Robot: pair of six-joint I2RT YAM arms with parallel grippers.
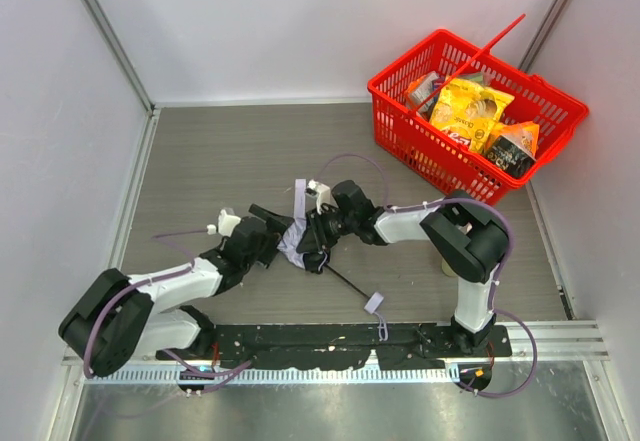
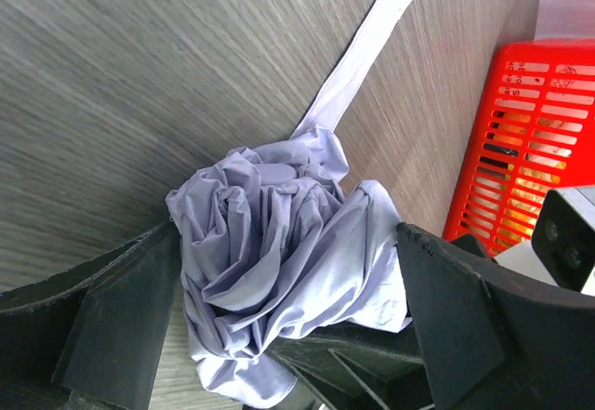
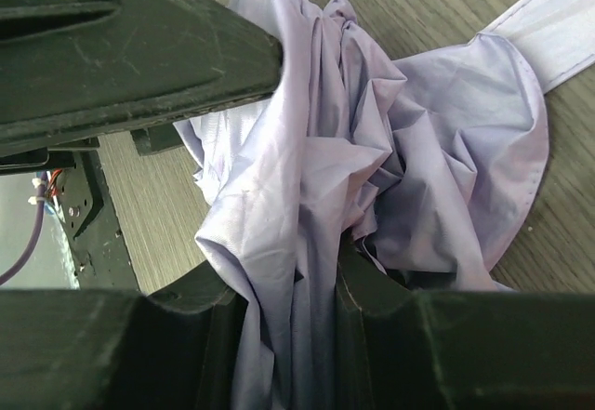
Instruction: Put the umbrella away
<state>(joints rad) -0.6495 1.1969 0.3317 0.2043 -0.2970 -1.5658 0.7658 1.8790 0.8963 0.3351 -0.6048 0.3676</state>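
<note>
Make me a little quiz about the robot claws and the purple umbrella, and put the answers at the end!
1. True or false: the umbrella is lying inside the red basket.
2. Fill the gap: the right claw is pinched shut on the ____.
3. Pick one: the left claw is
A. wide open, with a finger on each side of the umbrella
B. squeezed shut on a snack bag
C. reaching into the basket

Key: 1 false, it lies on the table between the two arms. 2 umbrella. 3 A.
</note>
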